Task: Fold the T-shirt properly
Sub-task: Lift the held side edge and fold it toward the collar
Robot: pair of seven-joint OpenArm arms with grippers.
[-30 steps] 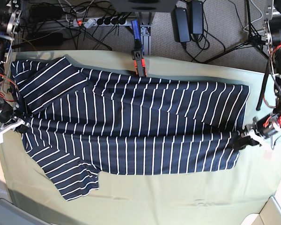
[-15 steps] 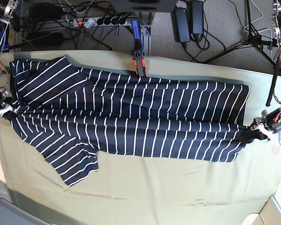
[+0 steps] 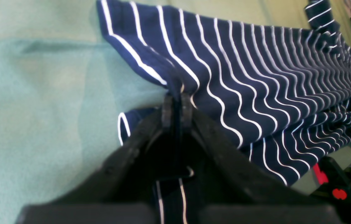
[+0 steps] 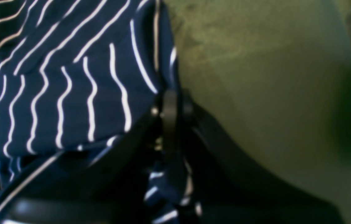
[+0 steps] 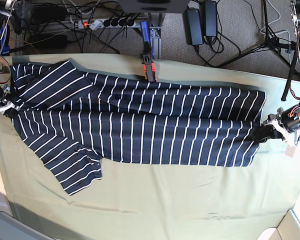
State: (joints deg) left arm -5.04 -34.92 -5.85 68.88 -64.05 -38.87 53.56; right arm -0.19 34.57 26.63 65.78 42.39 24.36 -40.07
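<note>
Item: T-shirt (image 5: 140, 127), navy with thin white stripes, lying stretched lengthwise across the far half of the tabletop (image 5: 155, 205), which is wearing an olive-green cloth

Position: collar and sleeve end reaching toward the base view's left edge, hem end toward its right edge; the near half of the tabletop showing bare cloth

Fold state: the body is lying doubled along its length, an upper layer resting over the lower one, so one lengthwise fold is judged to be in place; one sleeve (image 5: 72, 170) is sticking out loose toward the near left corner, the other (image 5: 47, 82) lying spread at the far left

Left gripper (image 5: 270, 131): jaws clenched on the hem end of the shirt at the right edge, cloth pinched between them in the left wrist view (image 3: 177, 105)

Right gripper (image 5: 2, 106): jaws closed on a bunched edge of the shirt near the collar end, seen in the right wrist view (image 4: 172, 112)

Remaining, as judged: sleeves needing tucking in, then crosswise folds to shorten the long strip into a compact packet; task appearing well short of finished
</note>
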